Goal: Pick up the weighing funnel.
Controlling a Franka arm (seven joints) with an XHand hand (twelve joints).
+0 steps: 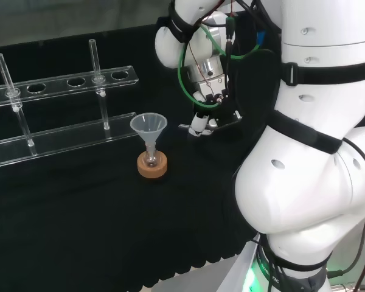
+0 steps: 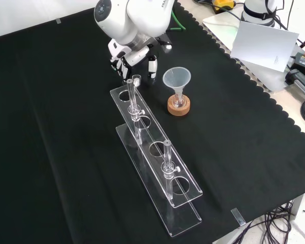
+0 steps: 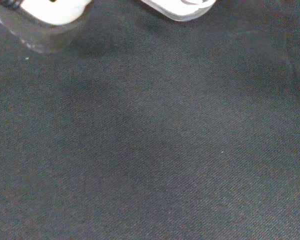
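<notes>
step: likely the grasp, hand (image 2: 129, 60) over weighing funnel (image 2: 137, 79) near the funnel (image 2: 177, 79) | grip: cannot tell | next: secure it, lift straight up

White rounded arm links (image 1: 304, 194), black straps (image 1: 328, 74), green cable (image 1: 181, 73), black-and-white hand (image 2: 126, 57).

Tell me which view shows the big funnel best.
Head view: the funnel stands side on, unobstructed, its stem in the flask on the cork ring. The front view looks down into its mouth. The wrist view faces black cloth.
</notes>
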